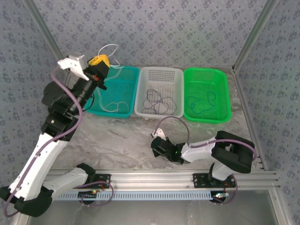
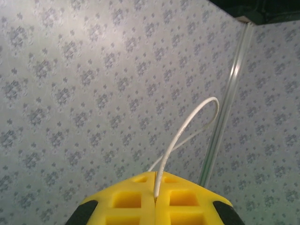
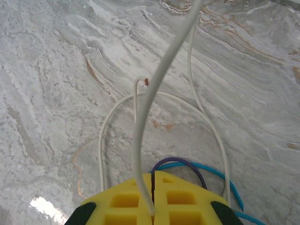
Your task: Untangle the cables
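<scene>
While poised high beside the patterned wall [image 2: 70, 70], clamps a thin, springy whitish cable [image 2: 197, 110] between the left gripper's [image 2: 154, 187] yellow foam pads [image 2: 126, 199]. Low over the veined marble table [image 3: 70, 70], pinches whitish and purple cables [image 3: 137, 140] in the clenched right gripper [image 3: 153, 187], with open surface all around. Keeps floppy loops [image 1: 157, 101] in perforated teal, white and green baskets [image 1: 161, 70] along the back.

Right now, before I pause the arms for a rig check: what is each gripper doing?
Left gripper: shut on a white cable loop.
Right gripper: shut on a white cable and a purple cable.
</scene>
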